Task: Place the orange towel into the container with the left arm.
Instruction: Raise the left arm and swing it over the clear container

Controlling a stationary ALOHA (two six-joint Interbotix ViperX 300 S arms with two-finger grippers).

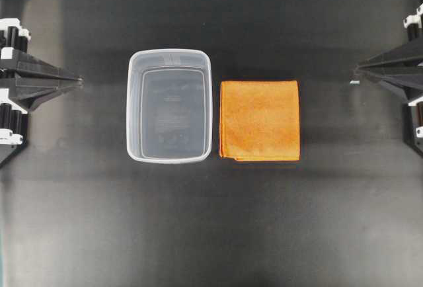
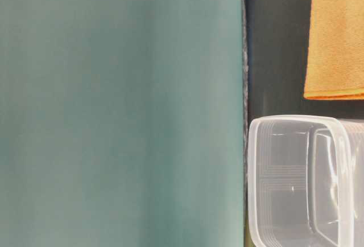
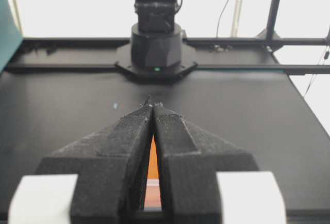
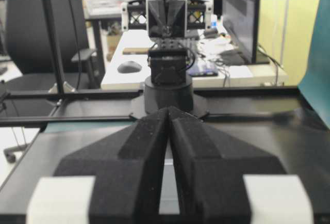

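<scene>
One orange towel [image 1: 260,120] lies flat and folded on the black desk [image 1: 211,234], nearly square, its edges running parallel to those of the container. One clear container [image 1: 169,106] stands just beside it on its left, upright and empty, long axis running toward the far edge. At the sides, each cut off by the frame, the left end effector [image 1: 78,82] and right end effector [image 1: 355,70] point inward, fingers pressed together, holding nothing, well apart from both.

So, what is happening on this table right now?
Nothing is being handled yet. The orange towel lies folded flat on the black table, just right of the empty clear container. The left pincer and right pincer are both shut, parked at opposite table edges, far from both things.
</scene>
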